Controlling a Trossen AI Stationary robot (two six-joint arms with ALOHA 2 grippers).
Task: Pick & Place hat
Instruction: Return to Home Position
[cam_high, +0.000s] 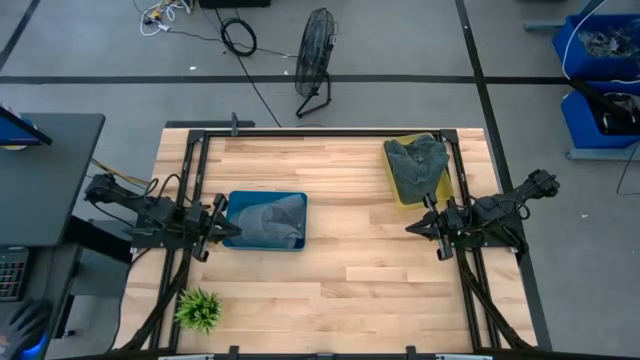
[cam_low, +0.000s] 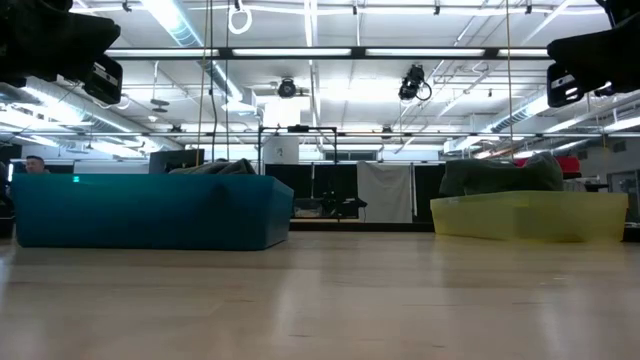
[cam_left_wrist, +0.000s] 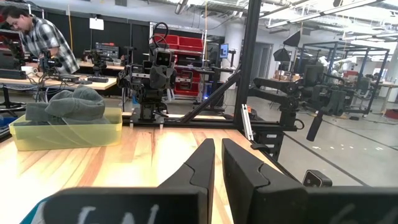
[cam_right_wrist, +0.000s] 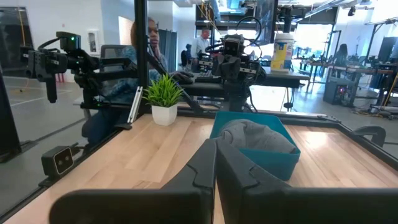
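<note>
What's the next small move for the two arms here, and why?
Probably just hold position: a grey heap fills the blue bin, a green cap the yellow bin, and the left gripper and right gripper sit shut and empty at opposite table sides.

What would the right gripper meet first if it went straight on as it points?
Probably the left gripper, which faces it; the blue bin seems to lie below that line, but height is hard to judge.

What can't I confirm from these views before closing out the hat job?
- Cap count in the blue bin: high view shows one grey-blue heap, too small to separate; low view, the bin's wall hides it.
- Anything under the green cap in the yellow bin: covered.
- Left gripper, right gripper: low view's top edge cuts them.
</note>
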